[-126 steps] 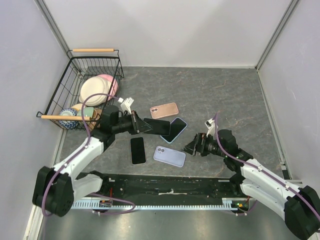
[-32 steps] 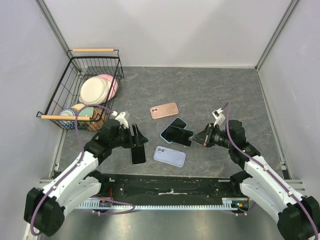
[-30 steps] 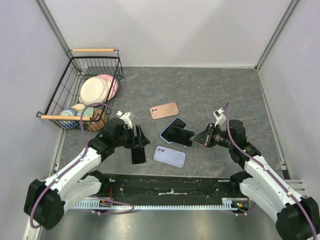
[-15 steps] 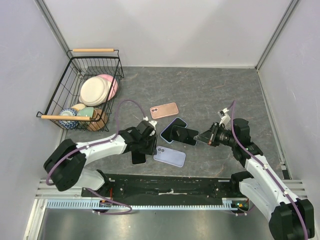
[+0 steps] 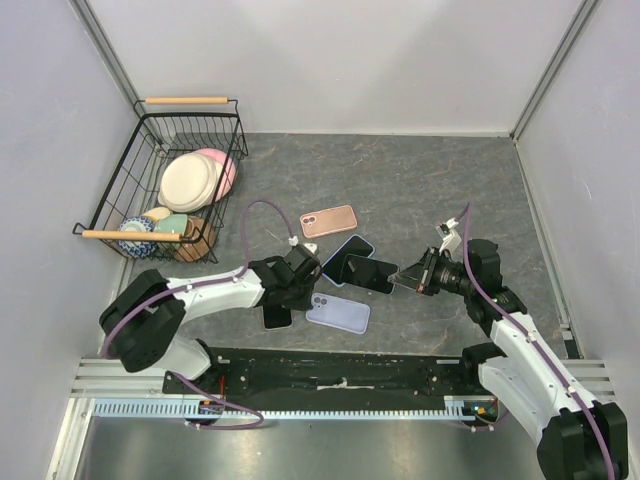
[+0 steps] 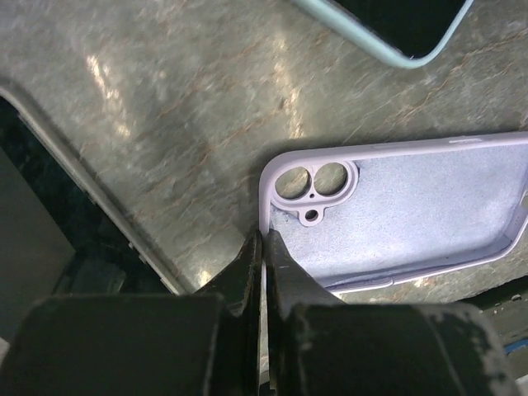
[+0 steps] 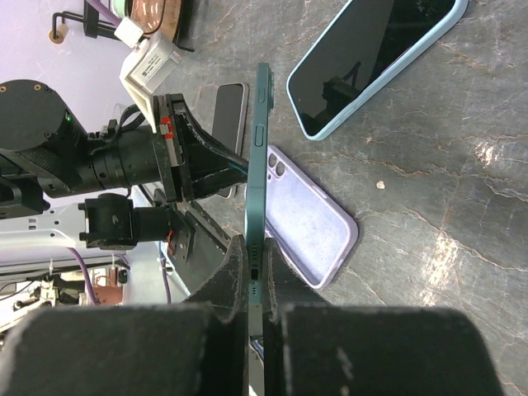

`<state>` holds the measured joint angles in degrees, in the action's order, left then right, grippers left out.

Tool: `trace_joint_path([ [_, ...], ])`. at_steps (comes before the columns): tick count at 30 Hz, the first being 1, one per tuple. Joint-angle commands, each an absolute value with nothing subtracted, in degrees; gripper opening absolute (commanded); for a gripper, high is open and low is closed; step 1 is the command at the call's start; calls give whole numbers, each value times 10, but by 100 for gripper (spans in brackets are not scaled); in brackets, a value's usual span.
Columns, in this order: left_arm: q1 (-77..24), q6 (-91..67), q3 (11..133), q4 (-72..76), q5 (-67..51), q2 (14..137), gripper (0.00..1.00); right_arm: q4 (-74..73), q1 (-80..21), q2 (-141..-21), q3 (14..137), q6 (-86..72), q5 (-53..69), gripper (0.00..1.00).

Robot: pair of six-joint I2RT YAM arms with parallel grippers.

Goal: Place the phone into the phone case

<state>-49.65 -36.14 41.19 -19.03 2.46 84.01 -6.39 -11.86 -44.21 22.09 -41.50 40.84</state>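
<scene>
Looking down from above, the right jaws pinch a dark phone [image 5: 368,272] by one end and hold it off the table [image 5: 450,190], above a blue-cased phone [image 5: 338,254]. The left jaws meet the corner of the lilac case [image 5: 340,313], which lies flat on the table just below and left of the right jaws. From the left wrist, the jaws are pressed together on the short end wall of the lilac case [image 6: 412,206], beside its camera cutout. The case's open side faces up, and the blue-cased phone [image 6: 388,25] lies beyond the jaw tips. From the right wrist, the jaws clamp the dark phone [image 7: 261,165] edge-on. The lilac case [image 7: 312,227] lies just right of it, and the blue-cased phone [image 7: 371,58] farther ahead.
</scene>
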Motion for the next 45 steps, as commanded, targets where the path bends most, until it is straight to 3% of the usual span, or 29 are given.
trace_joint_path([
  [1,-506,-448,396,-240,68,794,2,-30,-116,-432,222,-410,427,0],
  [10,-546,-509,388,-250,76,804,5,-30,-117,-428,219,-411,430,0],
  [13,-560,-511,395,-249,80,810,21,-31,-117,-423,216,-411,432,0],
  [15,-562,-509,396,-248,80,806,41,-31,-116,-420,215,-412,433,0],
  [16,-562,-506,395,-249,80,802,47,-31,-117,-419,216,-412,434,0],
  [18,-562,-486,405,-273,81,789,54,-32,-117,-417,216,-412,435,0],
  [27,-554,-433,438,-339,99,688,71,-35,-117,-420,213,-411,451,0],
  [33,-490,-411,378,-261,-28,602,74,-30,-117,-422,210,-417,459,0],
  [40,-324,-414,262,-127,-305,509,74,-18,-117,-429,210,-426,481,0],
  [45,-296,-415,244,-96,-359,511,74,-10,-118,-436,207,-452,496,0],
])
